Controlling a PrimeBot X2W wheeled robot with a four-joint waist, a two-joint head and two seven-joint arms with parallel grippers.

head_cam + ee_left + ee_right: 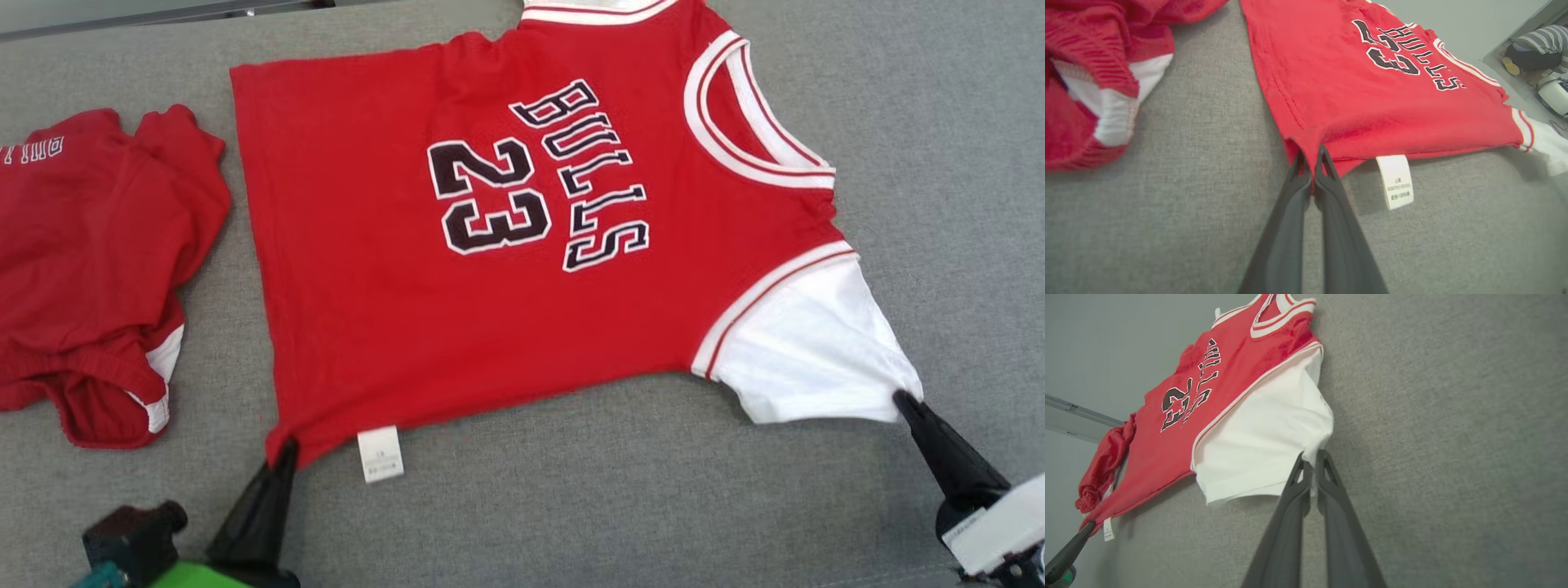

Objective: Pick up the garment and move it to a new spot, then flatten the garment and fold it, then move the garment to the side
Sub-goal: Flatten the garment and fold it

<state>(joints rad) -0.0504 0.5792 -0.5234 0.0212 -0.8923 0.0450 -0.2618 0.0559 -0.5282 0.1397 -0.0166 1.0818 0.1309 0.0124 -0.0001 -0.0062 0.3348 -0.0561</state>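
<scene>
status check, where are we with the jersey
Left pincer shut on jersey hem corner. Right pincer shut on white sleeve. Jersey spread flat, print up. Second red garment bunched near left edge.

Shorts (90,269) left of garment (392,269); right open

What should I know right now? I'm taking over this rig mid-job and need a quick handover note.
The left claw is shut on the red jersey at its hem corner.
The right claw is shut on the white sleeve at its tip.
The jersey lies spread, print up, on the grey surface; a second red garment lies crumpled, apart, on its left.
Done: largely flattened. Left: folding, then moving it aside.
</scene>
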